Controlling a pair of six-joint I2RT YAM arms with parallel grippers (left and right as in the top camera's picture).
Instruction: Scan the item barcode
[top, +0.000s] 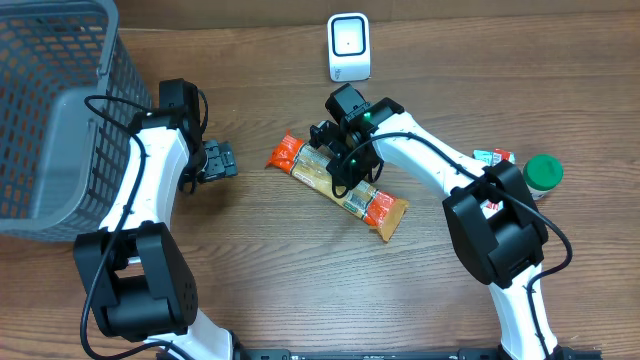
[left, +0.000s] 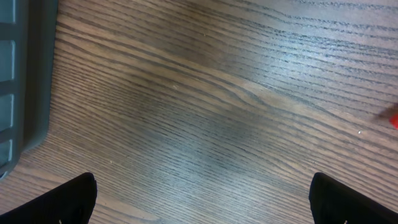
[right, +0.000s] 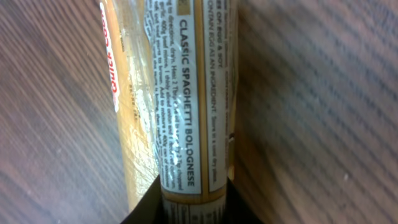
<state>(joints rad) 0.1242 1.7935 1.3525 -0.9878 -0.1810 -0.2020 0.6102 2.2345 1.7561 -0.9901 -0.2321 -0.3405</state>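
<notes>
Clearly the spaghetti packet (top: 372, 205) lies on the desk (top: 270, 260) near the scanner (top: 349, 46), with the right fingers (right: 144, 211) pinched narrow around its middle and the left fingers (left: 74, 199) spread wide. It looks best lifted level, then turned label-side toward the scanner.

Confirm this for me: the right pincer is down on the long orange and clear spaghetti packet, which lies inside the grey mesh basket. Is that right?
Not quite. The long orange and clear spaghetti packet lies on the brown wooden table, well to the right of the grey mesh basket, not inside it, as the overhead view shows. The right pincer is indeed down on it.
</notes>
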